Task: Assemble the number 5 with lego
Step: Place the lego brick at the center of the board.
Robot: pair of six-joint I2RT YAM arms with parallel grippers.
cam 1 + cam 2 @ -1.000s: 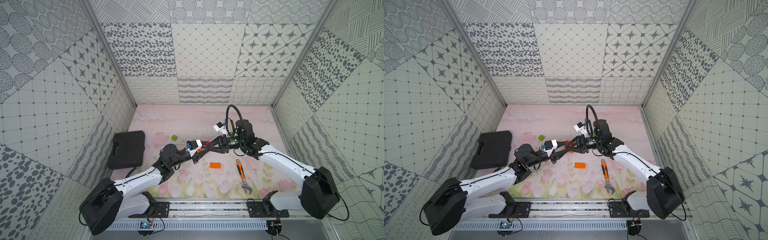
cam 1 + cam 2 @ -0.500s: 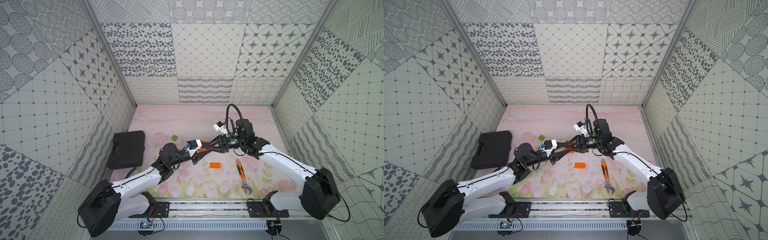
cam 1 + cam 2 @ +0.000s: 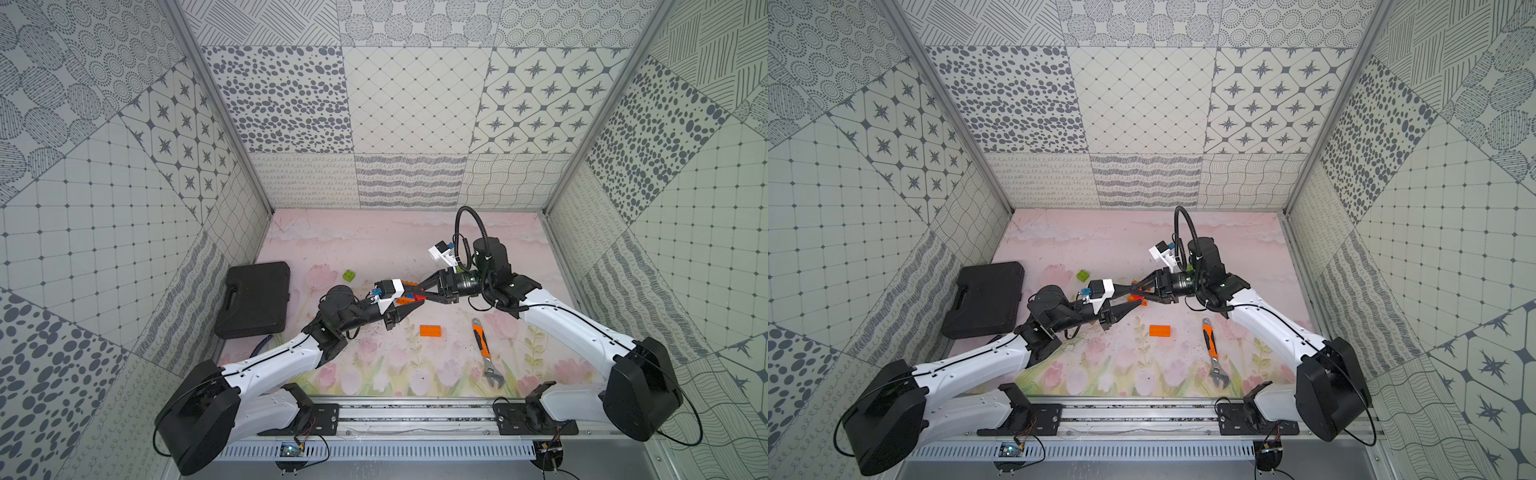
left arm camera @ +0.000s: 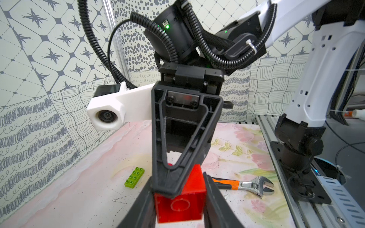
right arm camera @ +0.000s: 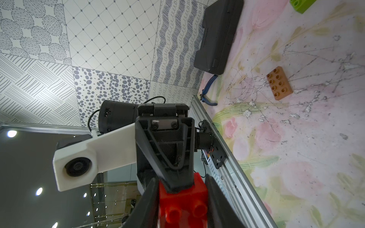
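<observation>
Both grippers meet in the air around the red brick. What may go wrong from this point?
1. The red brick sits above the mat between the crossed fingers of the left gripper and the right gripper. If one releases before the other holds firmly, it may drop.
2. The fingers stand very close; a pull or twist may make them collide.
</observation>
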